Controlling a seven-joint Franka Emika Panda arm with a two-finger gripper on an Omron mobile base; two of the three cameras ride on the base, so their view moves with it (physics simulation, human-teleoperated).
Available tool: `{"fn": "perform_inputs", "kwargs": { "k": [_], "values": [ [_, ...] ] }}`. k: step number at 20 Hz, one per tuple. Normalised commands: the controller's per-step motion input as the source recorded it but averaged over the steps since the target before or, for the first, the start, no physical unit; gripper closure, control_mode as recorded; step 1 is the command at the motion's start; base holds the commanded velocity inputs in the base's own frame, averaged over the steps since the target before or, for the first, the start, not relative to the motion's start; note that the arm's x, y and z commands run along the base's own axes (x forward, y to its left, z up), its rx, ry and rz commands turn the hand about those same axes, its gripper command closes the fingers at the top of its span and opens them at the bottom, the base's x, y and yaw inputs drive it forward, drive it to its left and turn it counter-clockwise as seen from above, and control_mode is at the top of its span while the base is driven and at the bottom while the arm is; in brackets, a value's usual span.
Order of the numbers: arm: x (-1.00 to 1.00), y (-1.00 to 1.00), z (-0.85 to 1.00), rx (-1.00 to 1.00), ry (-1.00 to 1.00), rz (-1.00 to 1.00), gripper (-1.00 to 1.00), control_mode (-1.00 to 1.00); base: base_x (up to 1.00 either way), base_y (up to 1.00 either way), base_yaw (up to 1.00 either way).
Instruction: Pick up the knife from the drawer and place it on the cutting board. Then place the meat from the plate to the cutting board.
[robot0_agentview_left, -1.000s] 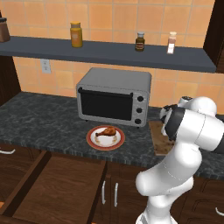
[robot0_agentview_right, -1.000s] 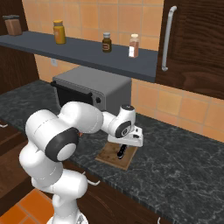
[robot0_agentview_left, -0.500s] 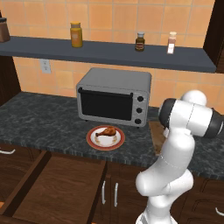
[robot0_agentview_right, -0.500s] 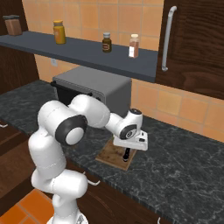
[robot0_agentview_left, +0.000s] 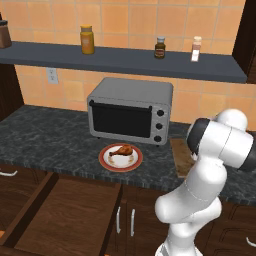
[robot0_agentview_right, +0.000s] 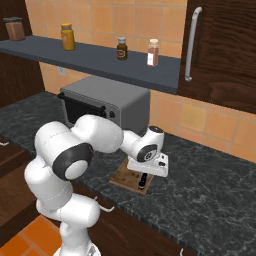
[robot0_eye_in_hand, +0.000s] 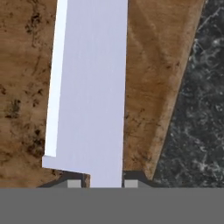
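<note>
Arm has swung right, lowering knife over cutting board. Jaws grip it; meat sits unmoved on plate.

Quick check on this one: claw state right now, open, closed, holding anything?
Claw: closed on the knife, its blade held low over the cutting board.

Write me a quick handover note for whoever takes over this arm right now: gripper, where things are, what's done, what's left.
Gripper: low over the cutting board, shut on the knife, blade out over the wood.
Meat: on the plate, in front of the toaster oven.
Drawer: open.
Done: knife taken out of the drawer and brought to the board.
Left: release the knife, then move the meat to the board.
</note>
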Motion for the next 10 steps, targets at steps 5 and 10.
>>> {"fn": "perform_inputs", "kwargs": {
  "k": [5,10],
  "values": [
    [-0.01,0.06,0.36,0.00,-0.01,0.00,-1.00,-1.00,0.00,0.00,0.00],
    [-0.31,0.01,0.94,0.00,-0.05,0.00,-1.00,-1.00,0.00,0.00,0.00]
  ]
}}
